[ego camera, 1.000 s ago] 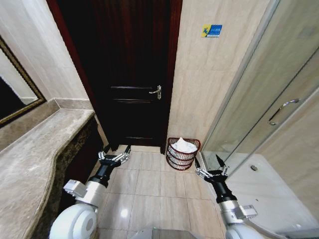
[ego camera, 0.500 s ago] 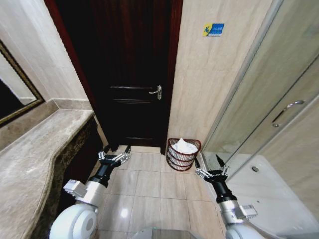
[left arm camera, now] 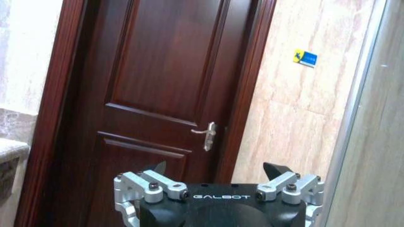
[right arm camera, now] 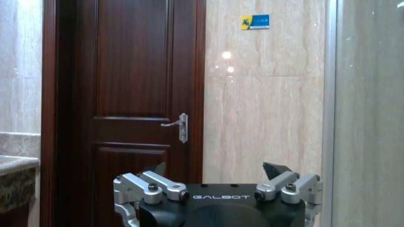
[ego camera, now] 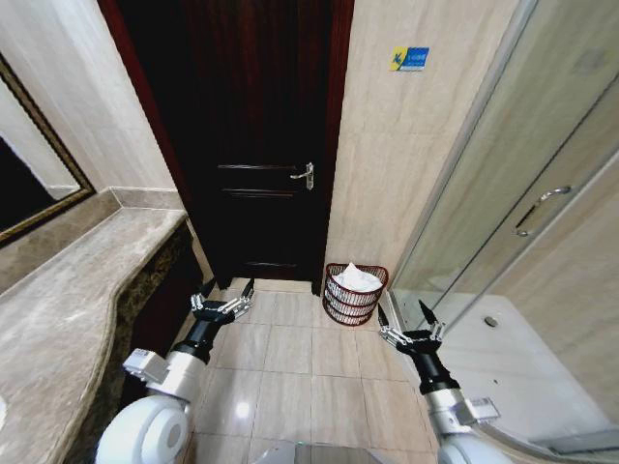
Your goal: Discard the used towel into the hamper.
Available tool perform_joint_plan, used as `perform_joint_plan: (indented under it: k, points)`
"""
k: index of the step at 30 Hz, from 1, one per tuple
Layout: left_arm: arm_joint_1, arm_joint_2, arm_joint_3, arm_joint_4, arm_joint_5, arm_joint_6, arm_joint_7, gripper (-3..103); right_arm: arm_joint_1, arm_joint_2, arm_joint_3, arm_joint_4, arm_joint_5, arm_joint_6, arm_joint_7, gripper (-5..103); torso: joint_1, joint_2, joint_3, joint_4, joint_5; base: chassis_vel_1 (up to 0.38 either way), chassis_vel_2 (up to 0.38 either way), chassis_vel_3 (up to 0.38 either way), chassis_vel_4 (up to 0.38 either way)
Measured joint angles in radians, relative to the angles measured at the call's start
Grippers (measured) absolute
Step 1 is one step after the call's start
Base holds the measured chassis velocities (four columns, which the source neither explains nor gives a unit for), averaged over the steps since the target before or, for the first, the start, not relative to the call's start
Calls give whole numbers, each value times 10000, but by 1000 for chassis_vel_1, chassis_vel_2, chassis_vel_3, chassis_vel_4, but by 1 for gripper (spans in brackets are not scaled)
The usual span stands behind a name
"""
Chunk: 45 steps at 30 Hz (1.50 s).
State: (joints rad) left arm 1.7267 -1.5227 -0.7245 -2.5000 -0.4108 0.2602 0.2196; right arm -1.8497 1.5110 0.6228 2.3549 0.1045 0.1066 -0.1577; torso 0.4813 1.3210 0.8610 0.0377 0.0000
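Hamper point(ego camera: 353, 293) stood on the tiled floor point(ego camera: 290, 358) against the beige wall, just right of the dark door point(ego camera: 256, 145) and left of the glass shower screen point(ego camera: 503, 222). A white towel point(ego camera: 357, 278) lay bunched inside it, heaped a little above the rim.

Left gripper point(ego camera: 222, 302) hung well above the floor beside the marble counter point(ego camera: 77, 290), near the counter's front edge; jaws spread wide, nothing between them. Right gripper point(ego camera: 408, 326) hung over the floor nearer the shower screen, jaws likewise spread and empty. Neither touched hamper or towel; both well apart from the basket.

Both wrist views looked level at the door and its handle point(right arm camera: 181, 127), fingertips point(left arm camera: 276, 169) splayed with bare air between.

Judgement: towel appeared already deposited, so the discard step looked finished or nearly so. Any next move would call only for keeping both arms clear of the hamper, and perhaps checking that no towel hung over the rim.
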Motion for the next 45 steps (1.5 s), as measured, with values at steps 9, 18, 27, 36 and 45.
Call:
perform_joint_plan:
  k: [9, 18, 27, 36, 45]
  points:
    - [-2, 0, 0, 0, 0, 0, 0, 100, 1, 0, 0, 0, 0, 0, 0, 100, 6, -1, 2, 0, 0, 5, -4, -6, 2]
    - [-1, 0, 0, 0, 0, 0, 0, 100, 1, 0, 0, 0, 0, 0, 0, 100, 5, -1, 1, -1, 0, 71, -69, -70, 62]
    - [-1, 0, 0, 0, 0, 0, 0, 100, 0, 0, 0, 0, 0, 0, 0, 100, 2, 0, 0, 0, 1, 82, -80, -81, 88]
    - [-1, 0, 0, 0, 0, 0, -1, 100, 0, 0, 0, 0, 0, 0, 0, 100, 4, -1, 1, -1, 0, 62, -57, -65, 62]
    - [-1, 0, 0, 0, 0, 0, 0, 100, 1, 0, 0, 0, 0, 0, 0, 100, 6, -2, 2, 0, 0, 64, -73, -73, 84]
